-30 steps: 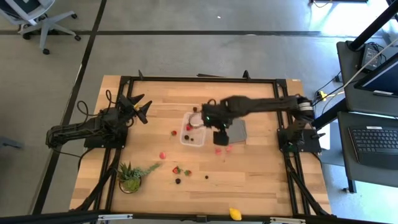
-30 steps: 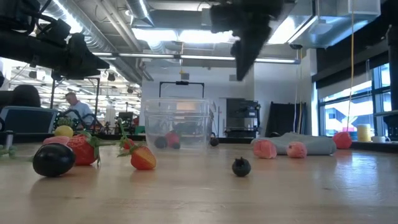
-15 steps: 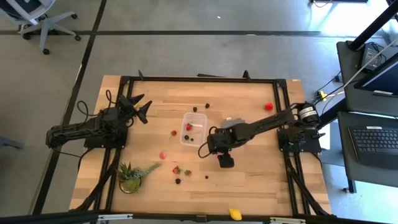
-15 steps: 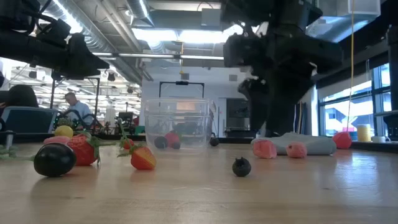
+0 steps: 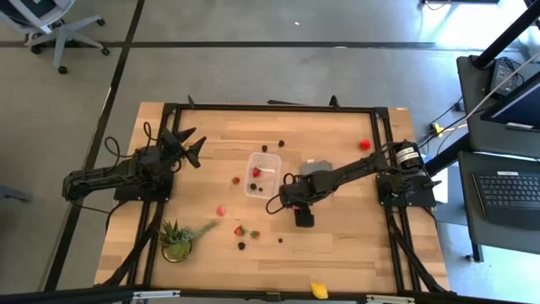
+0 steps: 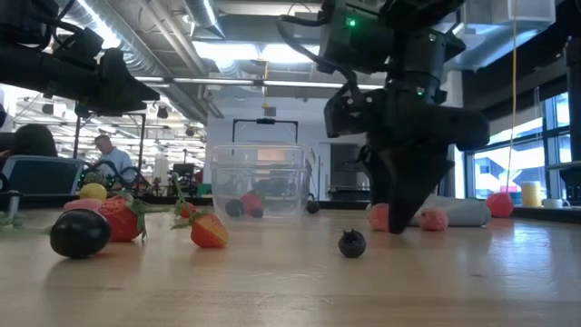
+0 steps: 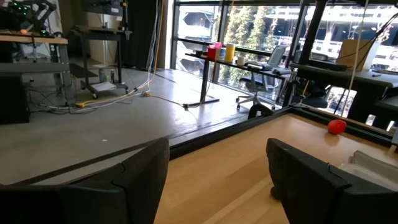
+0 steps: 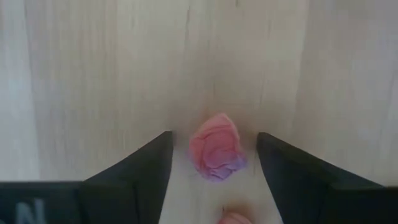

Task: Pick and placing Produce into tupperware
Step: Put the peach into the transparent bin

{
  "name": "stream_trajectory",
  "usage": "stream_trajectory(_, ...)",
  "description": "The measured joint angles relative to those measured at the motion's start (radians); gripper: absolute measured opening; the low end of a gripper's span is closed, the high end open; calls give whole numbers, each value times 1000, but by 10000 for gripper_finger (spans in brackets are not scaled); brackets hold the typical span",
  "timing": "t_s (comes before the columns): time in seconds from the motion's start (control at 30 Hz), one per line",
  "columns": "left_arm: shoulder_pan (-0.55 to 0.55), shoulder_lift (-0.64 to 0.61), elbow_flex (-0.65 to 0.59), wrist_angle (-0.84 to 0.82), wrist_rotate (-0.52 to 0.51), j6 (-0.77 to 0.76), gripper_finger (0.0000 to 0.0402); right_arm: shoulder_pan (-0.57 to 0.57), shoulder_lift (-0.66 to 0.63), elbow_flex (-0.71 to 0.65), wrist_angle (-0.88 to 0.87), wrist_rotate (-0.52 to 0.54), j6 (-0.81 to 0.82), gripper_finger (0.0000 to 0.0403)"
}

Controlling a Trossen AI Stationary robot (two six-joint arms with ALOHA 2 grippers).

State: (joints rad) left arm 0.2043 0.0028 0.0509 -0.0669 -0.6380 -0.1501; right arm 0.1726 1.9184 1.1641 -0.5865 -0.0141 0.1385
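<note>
Right wrist view: the right gripper (image 8: 214, 155) is hanging low over the table (image 5: 354, 245) with its fingers spread, a pink berry (image 8: 216, 147) lying between them and touching neither.
Table: its bare wood is sitting right under the fingertips, so a descent that is too deep is likely scraping or jamming them on the board.
Right arm: in the high view it is reaching across from the right edge, its gripper just beside the grey pad (image 5: 321, 176); a sideways drift during closing is risking a bump against that pad.
Left gripper (image 7: 217, 180): it is waiting open near the left rim of the table, well apart from the work, so it is posing no hazard.
Tupperware (image 5: 262, 174): it is standing upright near the table's middle, close beside the right gripper, holding a few pieces already; being light and clear, it is apt to slide or tip if the loaded gripper is clipping its rim on the way over.
Pink berry: it looks soft and rounded, so an off-centre squeeze is likely pushing it out sideways or rolling it away; a hard squeeze is risking a crushed fruit.
Second pink piece (image 8: 235, 218): it is lying just beside the first, near the wrist, and closing fingers are in danger of nudging it or catching both.
Dark berry (image 6: 352, 242): it is resting near the gripper in the low view, and a swinging wrist could be knocking it off course.
</note>
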Motion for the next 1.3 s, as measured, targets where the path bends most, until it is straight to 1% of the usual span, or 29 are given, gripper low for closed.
stream_trajectory(0.1,0,0,0,0,0,0,261,0,-2,-2,0,19,14,194)
stream_trajectory(0.33,0,0,0,0,0,0,261,0,-11,-1,-22,20,11,93)
stream_trajectory(0.43,0,0,0,0,0,0,261,-9,-34,-2,-79,19,-1,67)
stream_trajectory(0.5,0,0,0,0,0,0,261,-25,-61,21,-147,24,4,61)
stream_trajectory(0.63,0,0,0,0,0,0,261,-72,-128,88,-241,95,12,70)
stream_trajectory(0.73,0,0,0,0,0,0,261,-117,-168,170,-221,142,15,75)
stream_trajectory(0.83,0,0,0,0,0,0,261,-164,-170,280,-175,154,14,73)
stream_trajectory(0.97,0,0,0,0,0,0,261,-204,-140,377,-57,157,9,74)
stream_trajectory(1.07,0,0,0,0,0,0,261,-217,-92,434,-37,151,-11,74)
stream_trajectory(1.17,0,0,0,0,0,0,261,-224,-18,510,-125,141,-9,71)
stream_trajectory(1.3,0,0,0,0,0,1,261,-229,95,658,-278,104,16,68)
